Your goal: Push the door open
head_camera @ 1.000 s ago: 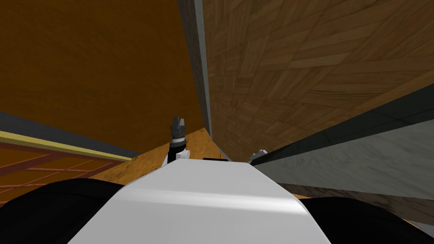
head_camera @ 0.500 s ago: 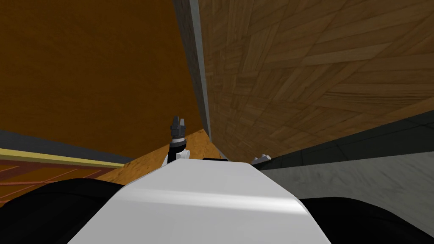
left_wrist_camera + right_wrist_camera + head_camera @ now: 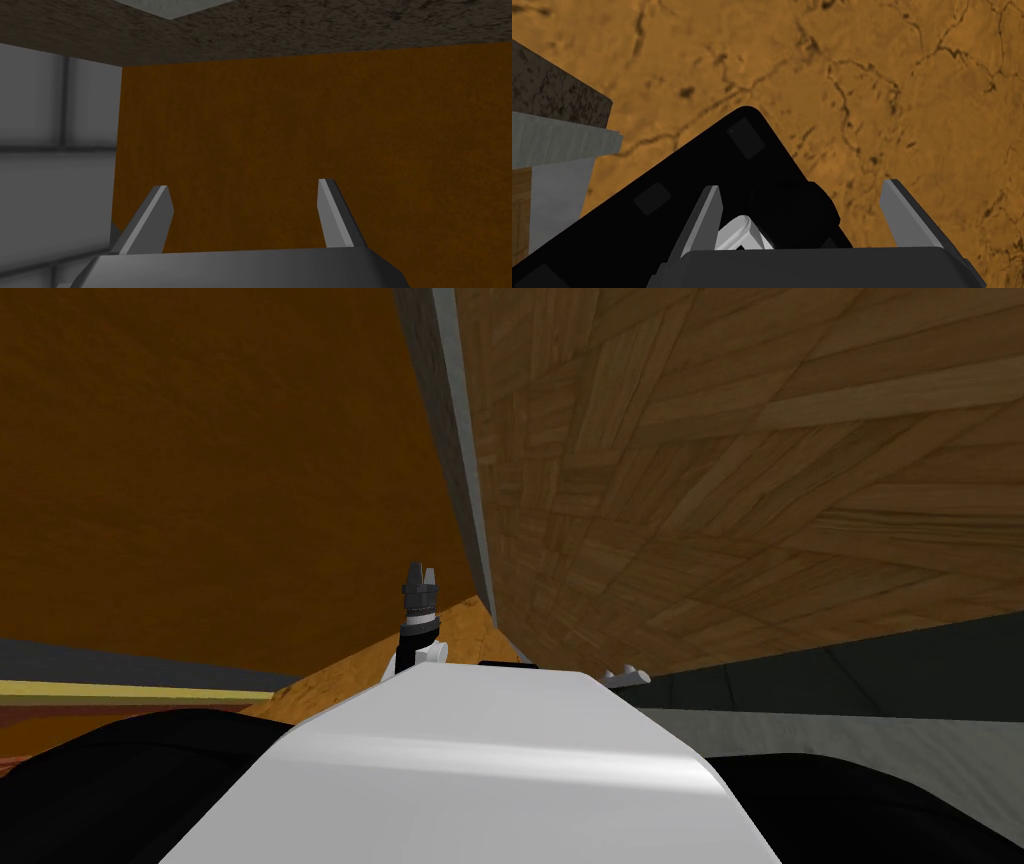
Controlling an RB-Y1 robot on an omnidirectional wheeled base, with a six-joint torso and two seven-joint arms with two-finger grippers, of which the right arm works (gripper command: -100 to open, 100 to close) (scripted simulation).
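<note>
A broad plain orange-brown panel (image 3: 220, 468) stands upright ahead on my left. A grey upright strip (image 3: 455, 438) separates it from a wood-parquet panel (image 3: 720, 458) on the right. I cannot tell which of the two is the door leaf. My left gripper (image 3: 420, 572) is raised in front of the chest and points at the orange-brown panel (image 3: 310, 130). It (image 3: 242, 185) is open and holds nothing, and whether its fingers touch the panel I cannot tell. My right gripper (image 3: 628, 672) hangs low by the chest, open (image 3: 802, 186) and empty, pointing down at the floor.
An orange cracked floor (image 3: 460, 633) forms a narrow wedge between the two panels. A dark band over a grey wall (image 3: 850, 728) runs along my right. A yellow strip (image 3: 120, 693) lies low on my left. Beside the orange-brown panel are a grey tiled wall (image 3: 50, 125) and a dark speckled band (image 3: 300, 30).
The whole head view has turned, so I have moved: the grey strip's top leans further left, the red pattern at lower left has slid out, and the right wall's bands have dropped. Both arms keep their pose.
</note>
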